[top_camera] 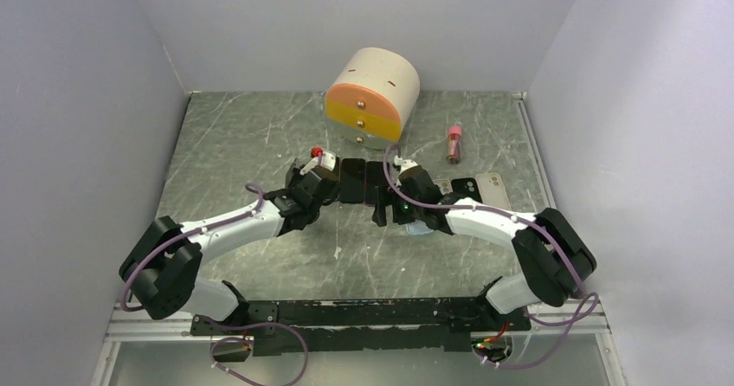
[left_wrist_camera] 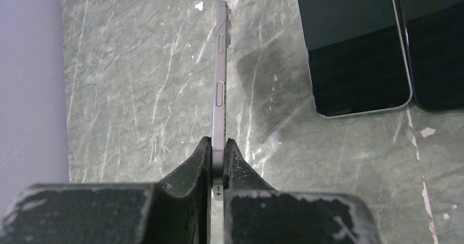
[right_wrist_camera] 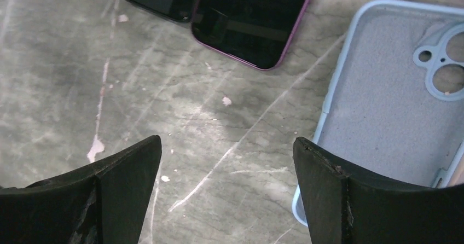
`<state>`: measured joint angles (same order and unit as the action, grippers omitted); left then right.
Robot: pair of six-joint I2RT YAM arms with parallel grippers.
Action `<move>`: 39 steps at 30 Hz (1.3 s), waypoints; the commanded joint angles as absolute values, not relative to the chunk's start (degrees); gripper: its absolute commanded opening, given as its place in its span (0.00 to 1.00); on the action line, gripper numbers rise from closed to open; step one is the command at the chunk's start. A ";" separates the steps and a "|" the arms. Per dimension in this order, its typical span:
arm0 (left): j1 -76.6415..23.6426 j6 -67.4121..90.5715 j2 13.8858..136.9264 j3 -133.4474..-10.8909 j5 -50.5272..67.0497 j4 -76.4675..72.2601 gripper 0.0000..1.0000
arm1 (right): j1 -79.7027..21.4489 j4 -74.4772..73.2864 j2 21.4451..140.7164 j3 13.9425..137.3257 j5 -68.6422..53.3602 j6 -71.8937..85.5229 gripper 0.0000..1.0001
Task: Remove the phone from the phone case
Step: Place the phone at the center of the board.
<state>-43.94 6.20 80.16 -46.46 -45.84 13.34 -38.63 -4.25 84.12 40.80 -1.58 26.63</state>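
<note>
Marble table (left_wrist_camera: 137,91), L claw (left_wrist_camera: 218,143) pinches phone (left_wrist_camera: 220,63)

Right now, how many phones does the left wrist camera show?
3. An edge-on phone is clamped in the left claw; a pale-rimmed phone and a cropped phone lie flat, upper right. Others may be off-frame.

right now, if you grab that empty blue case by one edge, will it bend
Probably yes: the light blue case lies empty, a thin open shell. It is likely light, so a push would slide it flat on the table, not tip it. Its matte lining should grip.
</note>
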 commanded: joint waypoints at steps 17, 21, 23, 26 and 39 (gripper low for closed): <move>-39.79 -13.18 89.29 -46.82 -35.68 4.41 0.08 | -35.62 9.36 63.91 28.96 -1.18 27.18 0.95; -40.20 -9.91 92.48 -48.40 -36.77 8.29 0.19 | -34.80 9.74 62.71 28.08 -0.19 27.71 0.95; -40.97 -8.29 93.67 -49.01 -38.01 9.86 0.23 | -34.40 9.91 62.51 27.87 -0.16 27.86 0.95; -42.38 -5.31 94.07 -48.14 -39.89 9.97 0.29 | -33.92 11.00 62.37 27.40 -0.57 28.49 0.95; -46.65 3.37 94.72 -47.64 -44.52 11.69 0.53 | -30.32 12.16 59.31 25.12 -1.89 28.60 0.95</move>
